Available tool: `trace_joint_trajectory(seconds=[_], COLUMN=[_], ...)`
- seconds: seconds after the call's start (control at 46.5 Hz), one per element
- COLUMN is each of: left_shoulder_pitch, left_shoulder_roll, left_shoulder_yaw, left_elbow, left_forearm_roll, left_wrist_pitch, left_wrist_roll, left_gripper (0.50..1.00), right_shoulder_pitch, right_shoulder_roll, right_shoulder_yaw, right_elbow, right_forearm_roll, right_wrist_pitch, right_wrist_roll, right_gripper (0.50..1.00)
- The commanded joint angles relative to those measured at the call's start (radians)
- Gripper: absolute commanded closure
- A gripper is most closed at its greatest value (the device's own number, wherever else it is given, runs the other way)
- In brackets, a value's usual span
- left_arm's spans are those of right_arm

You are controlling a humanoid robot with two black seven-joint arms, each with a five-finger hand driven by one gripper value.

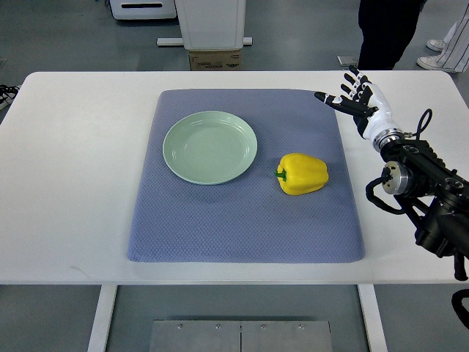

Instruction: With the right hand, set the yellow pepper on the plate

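A yellow pepper [303,174] lies on its side on a blue-grey mat [220,220], its green stem pointing left. A pale green plate [210,147] sits empty on the mat, left of the pepper and apart from it. My right hand [355,97] is over the mat's far right corner, well beyond and right of the pepper. Its fingers are spread and hold nothing. The left arm does not show.
The mat lies on a white table [66,183]. A person's dark legs [387,33] stand beyond the table's far edge at the right. A white pedestal with a cardboard box [215,59] stands behind the table's middle.
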Motion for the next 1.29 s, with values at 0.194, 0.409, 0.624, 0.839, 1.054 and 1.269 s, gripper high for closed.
trace_joint_trajectory(seconds=[0.194,0.409,0.624,0.839,1.054,1.269], left_shoulder_pitch=[0.0,0.0,0.0,0.0,0.0,0.0], left_shoulder_roll=[0.0,0.0,0.0,0.0,0.0,0.0], left_shoulder_yaw=[0.0,0.0,0.0,0.0,0.0,0.0], left_elbow=[-0.001,-0.001,0.001,0.001,0.001,-0.001], left_forearm_roll=[0.0,-0.002,0.0,0.0,0.0,0.0], left_wrist_pitch=[0.0,-0.001,0.0,0.0,0.0,0.0], left_wrist_roll=[0.0,0.0,0.0,0.0,0.0,0.0], left_gripper=[0.5,0.5,0.5,0.5,0.5,0.5], right_shoulder_pitch=[0.009,0.014,0.015,0.015,0.038,0.077], right_shoulder_roll=[0.0,-0.002,-0.011,-0.049,-0.134,-0.227], right_shoulder_yaw=[0.001,0.001,0.001,-0.029,-0.161,-0.288], right_elbow=[0.0,0.0,0.011,0.078,0.182,0.265], right_forearm_roll=[0.002,0.0,0.0,-0.006,-0.011,-0.089], right_wrist_pitch=[0.0,-0.002,0.001,0.011,0.012,0.032], right_wrist_roll=[0.0,0.0,0.0,-0.002,0.0,0.006], right_gripper=[0.5,0.5,0.5,0.5,0.5,0.5])
